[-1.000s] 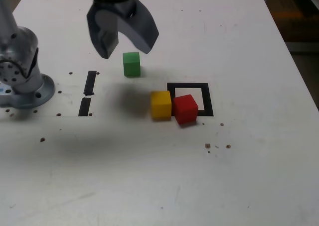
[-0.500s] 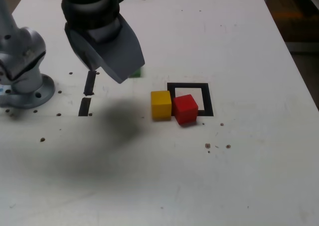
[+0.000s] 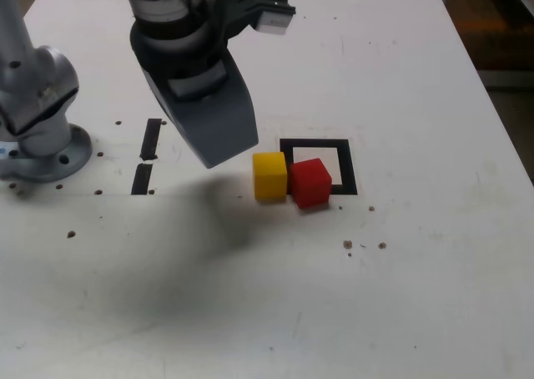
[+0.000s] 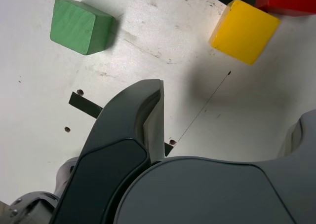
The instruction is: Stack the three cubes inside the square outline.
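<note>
The square outline (image 3: pixel 344 169) of black tape lay on the white table (image 3: pixel 417 270). The red cube (image 3: pixel 311 182) sat on the outline's near corner, on the exterior view's left side of it. Part of that cube was inside the square and part stuck out over the tape. The yellow cube (image 3: pixel 269 175) stood just outside the outline, on the exterior view's left of it, right beside the red cube. The two looked like they touched or nearly touched.

The green cube (image 4: pixel 80 26) could not be seen in the exterior view, because the arm was in front of it. The wrist view showed it alone on the table, well apart from the yellow cube (image 4: pixel 244 31) and not touching anything.

The gripper (image 3: pixel 219 137) hung over the table on the exterior view's left of the yellow cube. It was farther from the outline than that cube was. In the wrist view one dark finger (image 4: pixel 143 115) pointed out over bare table, and the other finger was only at the edge of the picture. The gap between them was wide, and nothing was held in it.

Two short black tape strips (image 3: pixel 148 155) lay far from the outline, past the gripper, near the arm's round grey base (image 3: pixel 46 154). Some small dark specks (image 3: pixel 364 245) dotted the table near the outline.
</note>
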Available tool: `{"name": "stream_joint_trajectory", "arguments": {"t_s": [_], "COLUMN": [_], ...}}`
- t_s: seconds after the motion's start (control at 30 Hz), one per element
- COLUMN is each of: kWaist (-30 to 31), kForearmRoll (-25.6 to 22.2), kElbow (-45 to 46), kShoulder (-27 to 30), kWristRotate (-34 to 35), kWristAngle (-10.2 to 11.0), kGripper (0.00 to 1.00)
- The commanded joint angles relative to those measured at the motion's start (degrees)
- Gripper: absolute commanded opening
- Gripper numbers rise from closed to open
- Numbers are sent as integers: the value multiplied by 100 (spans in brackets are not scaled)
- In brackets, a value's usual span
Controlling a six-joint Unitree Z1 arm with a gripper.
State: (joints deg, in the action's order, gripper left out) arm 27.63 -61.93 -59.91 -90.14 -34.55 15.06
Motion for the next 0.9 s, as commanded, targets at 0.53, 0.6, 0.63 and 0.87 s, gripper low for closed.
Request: {"name": "stream_joint_trajectory", "arguments": {"t_s": [0.53,0.6,0.63,0.87], "kWaist": [-459,-606,-668,-990], "kForearmRoll": [-6,32,51,101], "kElbow": [-497,-561,-595,-867], "kShoulder": [-810,-931,-990,-1350], "kWristRotate": [-801,-935,-990,-1171], "kWristAngle": [-250,-337,-373,-523], "kGripper": [94,94,94,94]}}
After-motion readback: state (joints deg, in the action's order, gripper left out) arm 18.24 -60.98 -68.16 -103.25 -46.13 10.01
